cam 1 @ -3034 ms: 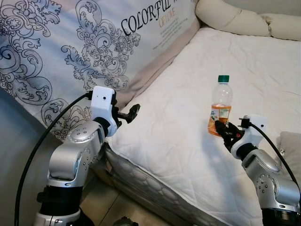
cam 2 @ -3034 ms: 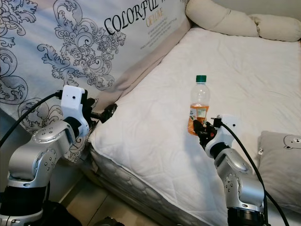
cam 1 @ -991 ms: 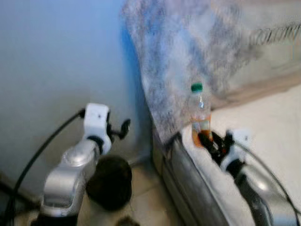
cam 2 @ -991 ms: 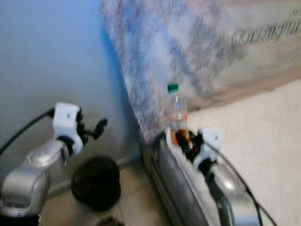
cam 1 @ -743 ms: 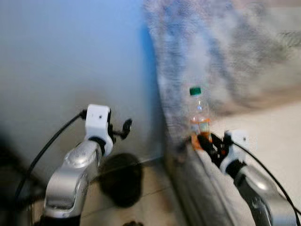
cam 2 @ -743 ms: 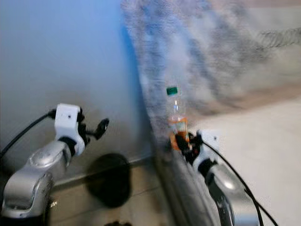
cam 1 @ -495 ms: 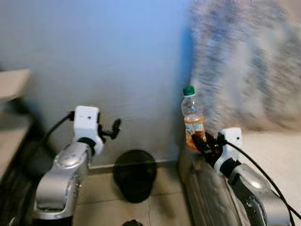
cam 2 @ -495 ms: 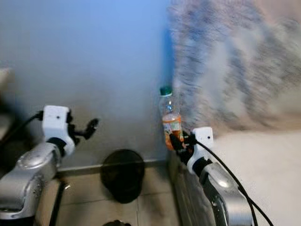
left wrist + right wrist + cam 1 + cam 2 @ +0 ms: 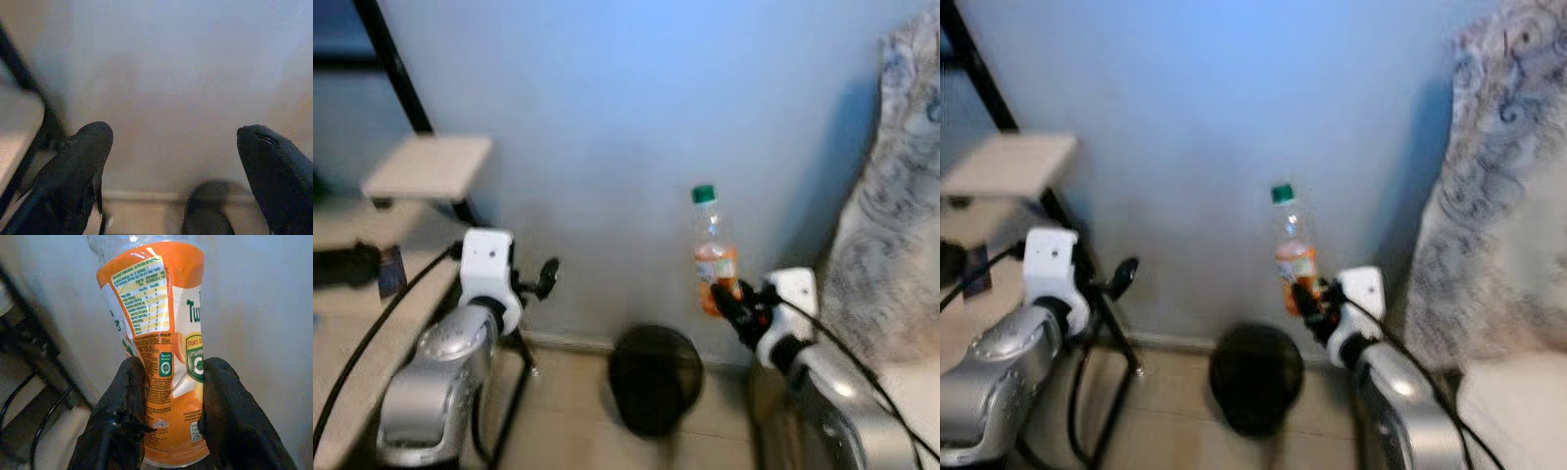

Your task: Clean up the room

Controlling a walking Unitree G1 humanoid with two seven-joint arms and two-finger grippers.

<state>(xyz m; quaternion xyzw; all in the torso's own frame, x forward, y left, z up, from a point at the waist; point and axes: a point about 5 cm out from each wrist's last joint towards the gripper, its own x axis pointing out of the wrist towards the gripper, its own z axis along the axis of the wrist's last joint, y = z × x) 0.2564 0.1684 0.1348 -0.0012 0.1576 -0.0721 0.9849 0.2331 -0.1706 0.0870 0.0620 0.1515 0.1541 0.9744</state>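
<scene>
My right gripper point(image 9: 722, 301) is shut on a plastic bottle point(image 9: 713, 251) with an orange label and a green cap, held upright in front of the blue wall. In the right wrist view both black fingers point(image 9: 128, 396) clamp the bottle point(image 9: 164, 333) at its lower label. A round black bin point(image 9: 655, 377) stands on the floor against the wall, below the bottle and slightly to its left. My left gripper point(image 9: 545, 278) is raised at the left, open and empty; in the left wrist view its fingers point(image 9: 80, 161) stand wide apart, facing the wall with the bin point(image 9: 210, 210) low between them.
A black metal rack with a pale shelf point(image 9: 429, 166) stands at the left, its legs on the tiled floor point(image 9: 568, 421). The patterned blanket point(image 9: 901, 225) and the bed's corner point(image 9: 1513, 411) lie at the right.
The camera has swung left: the bed and blanket slid to the right edge, and the rack came into view. The bottle stays held in my right gripper.
</scene>
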